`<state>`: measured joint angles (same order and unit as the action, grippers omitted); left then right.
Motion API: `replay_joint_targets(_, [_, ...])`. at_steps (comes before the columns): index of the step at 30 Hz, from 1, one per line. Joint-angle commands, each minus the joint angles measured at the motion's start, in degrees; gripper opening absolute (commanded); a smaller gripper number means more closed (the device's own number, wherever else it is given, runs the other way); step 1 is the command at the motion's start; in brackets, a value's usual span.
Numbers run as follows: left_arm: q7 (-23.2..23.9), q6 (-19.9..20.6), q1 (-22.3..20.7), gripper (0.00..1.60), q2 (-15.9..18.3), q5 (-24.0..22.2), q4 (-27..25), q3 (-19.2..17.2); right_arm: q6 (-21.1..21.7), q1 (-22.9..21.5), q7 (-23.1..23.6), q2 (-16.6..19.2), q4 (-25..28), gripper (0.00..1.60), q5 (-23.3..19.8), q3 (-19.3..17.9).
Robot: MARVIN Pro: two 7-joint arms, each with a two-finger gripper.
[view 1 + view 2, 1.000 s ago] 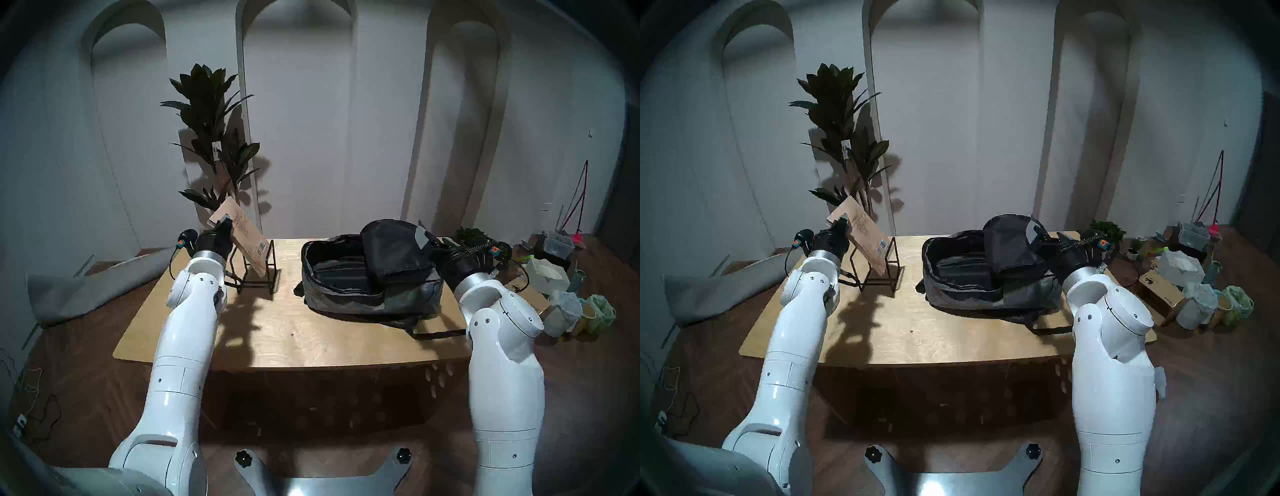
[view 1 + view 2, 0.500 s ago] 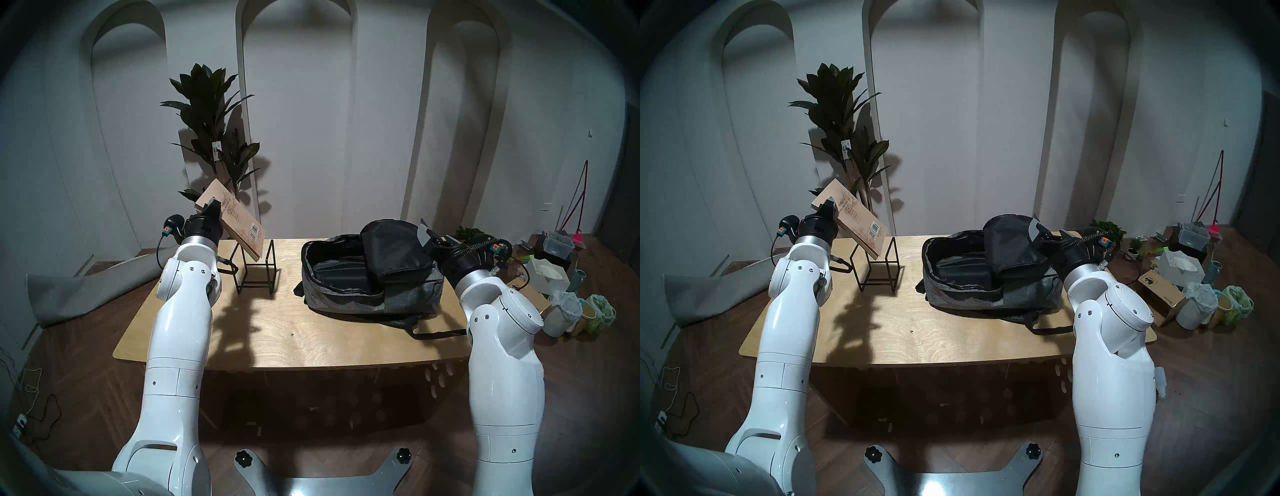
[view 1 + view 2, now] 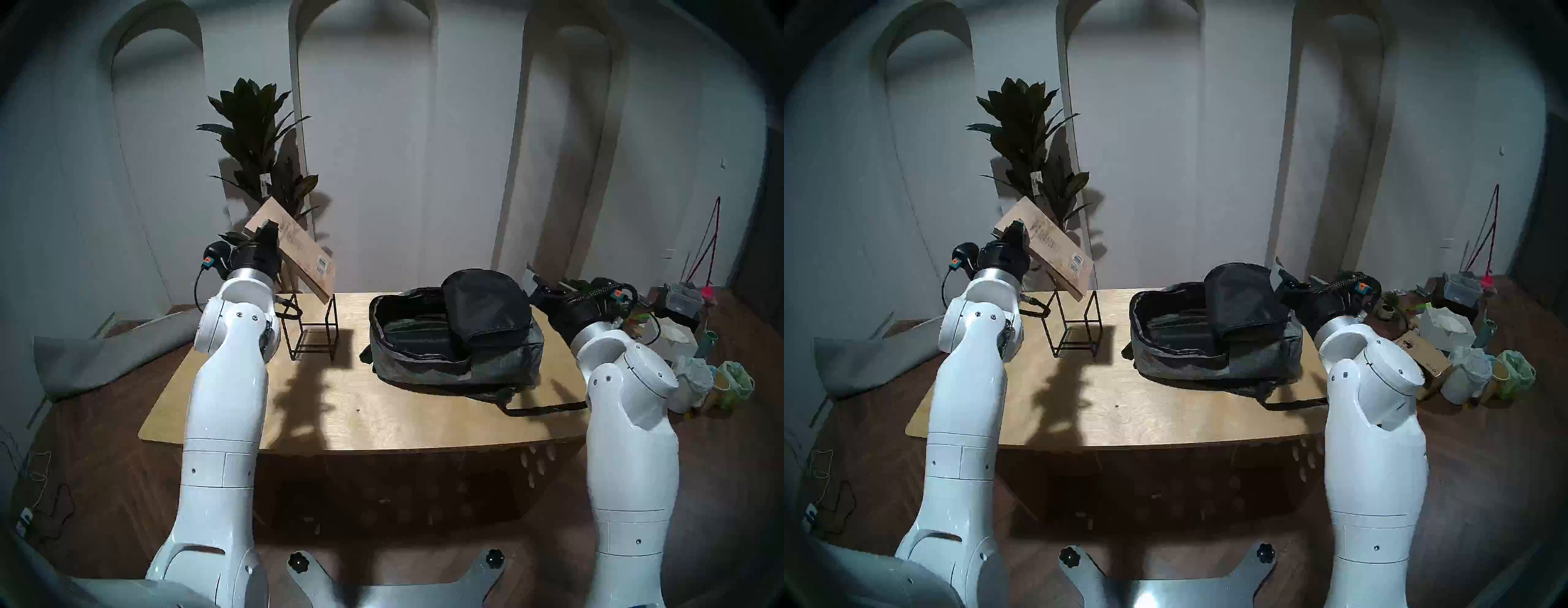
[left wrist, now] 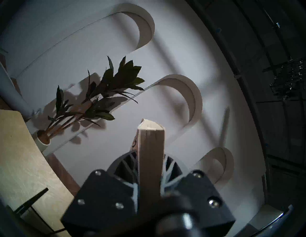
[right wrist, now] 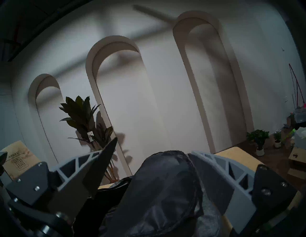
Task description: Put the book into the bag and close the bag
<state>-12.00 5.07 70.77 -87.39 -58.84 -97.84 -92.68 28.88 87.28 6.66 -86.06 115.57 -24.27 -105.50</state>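
Observation:
My left gripper [image 3: 267, 231] [image 3: 1017, 232] is shut on the upper corner of the tan book [image 3: 303, 254] [image 3: 1057, 252]. The book hangs tilted in the air, its low corner just above the black wire stand [image 3: 314, 327]. The left wrist view shows the book's edge [image 4: 150, 157] clamped between both fingers. The grey bag [image 3: 500, 361] [image 3: 1259, 356] lies open on the table's right half, its black flap [image 5: 165, 190] folded up. My right gripper [image 3: 536, 282] [image 5: 152, 145] stands open just right of that flap and holds nothing.
The wooden table [image 3: 382, 420] has bare room in front of the stand and bag. A bag strap [image 3: 543, 408] trails toward the right edge. A tall plant [image 3: 259, 140] stands behind the left side. Boxes and bags [image 3: 687, 339] clutter the floor at the right.
My left gripper has raised the book up out of the wire stand and slightly rightward. The right arm has drawn back to the right, away from the bag's flap.

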Motion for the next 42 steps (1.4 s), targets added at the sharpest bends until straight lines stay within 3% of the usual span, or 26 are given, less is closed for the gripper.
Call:
replay_joint_targets(1, [-0.5, -1.0, -3.9, 0.0, -2.1, 0.9, -0.5, 2.8, 3.1, -4.4, 0.7, 4.5, 0.5, 1.6, -0.8, -4.5])
replay_joint_targets(9, [-1.8, -3.0, -5.8, 0.0, -4.5, 1.9, 1.8, 5.8, 6.3, -5.5, 3.9, 9.3, -2.1, 1.6, -1.3, -8.7])
replay_joint_targets(16, [-1.5, -6.1, -5.8, 0.0, -6.8, 3.0, 4.3, 8.0, 8.2, -6.8, 11.5, 14.1, -9.3, 1.6, -4.6, -11.4])
replay_joint_targets(30, [-1.8, -13.8, -2.3, 0.0, -11.3, 4.8, 7.8, 10.4, 3.7, -9.2, 21.8, 20.4, -18.8, 1.6, -4.3, -11.3])
replay_joint_targets(42, [0.5, -18.2, -1.1, 0.0, -11.4, 3.2, 11.1, 13.5, 0.6, -8.5, 26.4, 23.2, -19.3, 1.6, -2.4, -9.3])
